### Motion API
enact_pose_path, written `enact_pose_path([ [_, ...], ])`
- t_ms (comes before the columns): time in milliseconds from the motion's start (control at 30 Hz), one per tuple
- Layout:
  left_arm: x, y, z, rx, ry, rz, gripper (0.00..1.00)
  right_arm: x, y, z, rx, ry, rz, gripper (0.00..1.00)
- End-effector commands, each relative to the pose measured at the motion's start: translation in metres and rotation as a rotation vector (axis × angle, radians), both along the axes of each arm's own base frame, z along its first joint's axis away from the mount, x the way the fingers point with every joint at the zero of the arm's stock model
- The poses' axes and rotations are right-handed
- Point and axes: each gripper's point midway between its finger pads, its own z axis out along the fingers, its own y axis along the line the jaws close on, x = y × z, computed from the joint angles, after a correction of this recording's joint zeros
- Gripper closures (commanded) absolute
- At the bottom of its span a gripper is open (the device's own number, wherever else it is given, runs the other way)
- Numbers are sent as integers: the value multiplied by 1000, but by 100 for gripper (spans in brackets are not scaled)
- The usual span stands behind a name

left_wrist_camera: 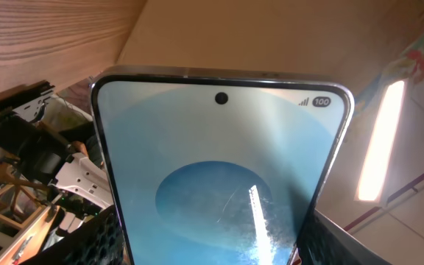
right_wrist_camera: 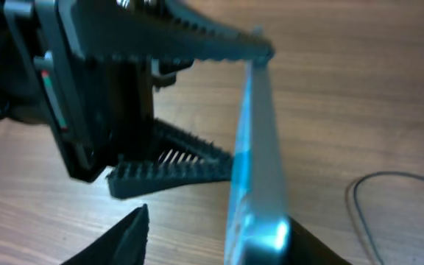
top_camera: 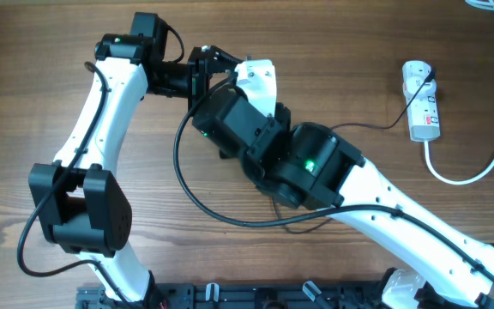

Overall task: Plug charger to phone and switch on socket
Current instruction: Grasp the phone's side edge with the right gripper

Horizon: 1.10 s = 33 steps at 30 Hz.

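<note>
Phone (left_wrist_camera: 219,147) raised off the surface (top_camera: 50,43), pinched across its width by my left hand (left_wrist_camera: 213,235).
My right hand (right_wrist_camera: 218,221) straddles it, fingers spread, not yet gripping. I judge it should close squarely and gently. One phone, one socket (top_camera: 420,103), one charger (top_camera: 384,128), both well apart from the phone.

We see the phone (right_wrist_camera: 258,140) edge-on, clamped in the left gripper (right_wrist_camera: 246,108); the right gripper (right_wrist_camera: 221,241) stands spread around its near end.

Left arm (top_camera: 101,120) and right arm (top_camera: 316,163) crossed mid-table, charger (top_camera: 371,125) trailing toward the socket (top_camera: 422,101), open table (top_camera: 333,51) along the far edge.
</note>
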Motion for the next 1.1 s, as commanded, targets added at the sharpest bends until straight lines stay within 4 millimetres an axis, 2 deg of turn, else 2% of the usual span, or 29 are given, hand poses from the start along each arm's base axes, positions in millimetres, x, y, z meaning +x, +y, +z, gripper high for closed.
enact_pose_path([
  [0,-4,0,23,-44,-41,-5,33,10,-7,15,-11,-72,-42,47],
  [67,-4,0,23,-44,-41,-5,32,12,-6,18,-6,-87,-45,48],
  [167,-4,0,23,-45,-41,-5,32,14,-5,21,1,-102,-53,58],
  [400,-4,0,23,-45,-40,-5,32,17,-10,24,-24,-130,-71,61],
  [500,-4,0,23,-48,-40,-6,31,18,-10,25,-32,-134,-64,66],
  [700,-5,0,26,-62,-38,-8,32,22,-9,21,-47,-141,-76,67],
  [767,-4,1,26,-62,-38,-8,32,22,-9,21,-49,-141,-77,74],
  [967,-4,1,26,-62,-37,-8,31,24,-8,21,-44,-147,-80,75],
  [1067,-4,1,26,-62,-38,-8,29,24,-8,21,-43,-147,-81,82],
])
